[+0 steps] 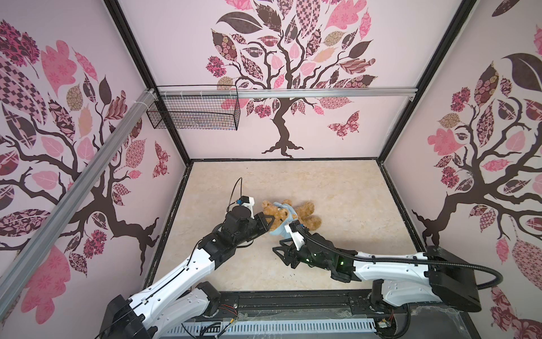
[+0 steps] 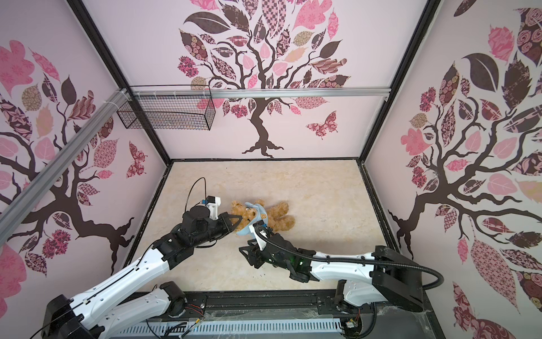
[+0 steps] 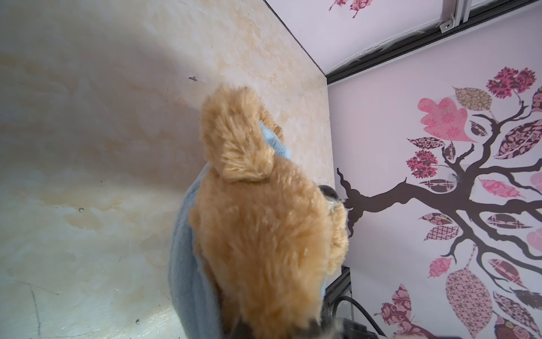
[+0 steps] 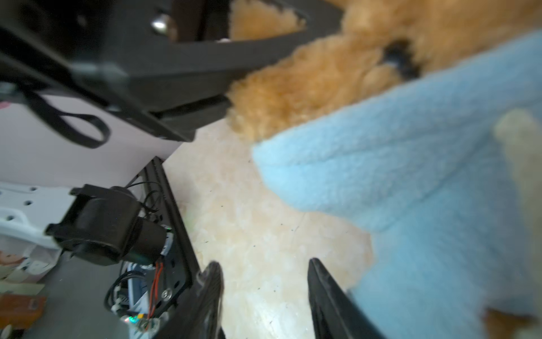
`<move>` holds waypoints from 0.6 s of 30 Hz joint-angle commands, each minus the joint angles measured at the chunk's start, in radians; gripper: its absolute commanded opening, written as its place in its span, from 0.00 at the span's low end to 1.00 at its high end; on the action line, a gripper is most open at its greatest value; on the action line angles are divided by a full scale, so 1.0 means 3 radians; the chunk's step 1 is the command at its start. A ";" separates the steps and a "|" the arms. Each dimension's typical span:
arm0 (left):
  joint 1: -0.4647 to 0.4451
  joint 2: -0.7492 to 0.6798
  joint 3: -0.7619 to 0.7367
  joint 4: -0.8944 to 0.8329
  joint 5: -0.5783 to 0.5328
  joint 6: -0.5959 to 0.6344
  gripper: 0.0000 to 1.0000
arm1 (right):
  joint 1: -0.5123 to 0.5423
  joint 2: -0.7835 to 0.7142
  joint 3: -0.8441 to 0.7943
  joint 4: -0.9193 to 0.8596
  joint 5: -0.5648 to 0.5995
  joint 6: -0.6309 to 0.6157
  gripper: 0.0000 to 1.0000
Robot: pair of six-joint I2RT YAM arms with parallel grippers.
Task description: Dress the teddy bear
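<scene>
1. We see the teddy bear point(image 1: 305, 215) held up by the left gripper over the middle of the beige tabletop point(image 1: 346, 187), its head toward the left arm and its legs pointing away to the right.
2. A light-blue shirt point(image 1: 278, 232) is bunched over its head and upper body; the legs are bare.
3. The left gripper point(image 1: 271, 223) has its jaws pressed nearly together, pinching the bear's fur at the head end. Its wrist view shows fur point(image 3: 264, 234) and blue fleece point(image 3: 184, 264).
4. The right gripper point(image 4: 264, 293) sits just in front of the bear, on the robot's side. Its jaws are parted about halfway and hold nothing. We see only bare tabletop between them, with the shirt point(image 4: 410, 176) just beside one finger.
</scene>
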 commanded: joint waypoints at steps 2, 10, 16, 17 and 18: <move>-0.0027 -0.0033 -0.0083 0.0282 0.0046 -0.0194 0.00 | -0.0011 0.0192 0.0207 0.0393 0.0445 0.0025 0.53; -0.0041 0.0038 -0.0010 0.0295 0.0064 -0.0230 0.00 | -0.0127 0.0358 0.0228 0.0337 0.0627 0.0132 0.08; 0.0105 0.0042 0.0150 0.0249 0.0284 -0.0197 0.00 | -0.0312 0.0200 -0.0345 0.0338 0.0734 0.0291 0.00; 0.0153 0.0044 0.0165 0.0246 0.0353 -0.0201 0.00 | -0.0349 0.0165 -0.0443 0.0375 0.0700 0.0305 0.00; 0.0197 0.0047 0.0172 0.0251 0.0417 -0.0211 0.00 | -0.0357 0.0126 -0.0520 0.0403 0.0679 0.0285 0.00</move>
